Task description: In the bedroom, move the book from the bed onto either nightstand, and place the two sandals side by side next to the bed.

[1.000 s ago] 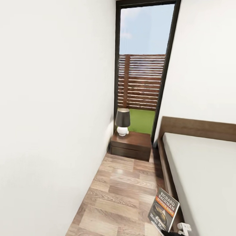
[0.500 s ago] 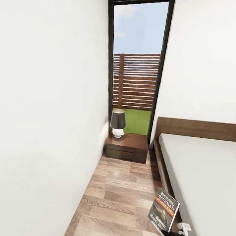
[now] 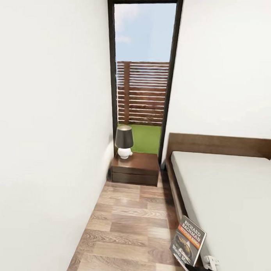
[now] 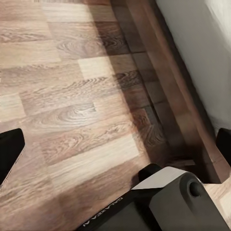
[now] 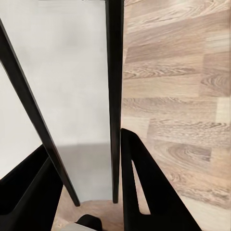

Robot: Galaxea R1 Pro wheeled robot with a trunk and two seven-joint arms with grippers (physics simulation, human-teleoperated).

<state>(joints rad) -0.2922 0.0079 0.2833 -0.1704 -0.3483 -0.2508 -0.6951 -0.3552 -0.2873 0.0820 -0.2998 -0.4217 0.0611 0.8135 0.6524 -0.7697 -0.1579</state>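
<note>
The book is already off the bed: the right gripper has its fingers closed on the book's edge and holds it over the floor, just beside the bed. The nightstand, past the bed's head end, has no book yet. No sandals are placed, and the left fingers are open and empty.

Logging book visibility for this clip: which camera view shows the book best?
The head view: the book stands upright with its cover lettering readable. The right wrist view catches it edge-on between the fingers. The left wrist view shows floor and bed frame.
</note>
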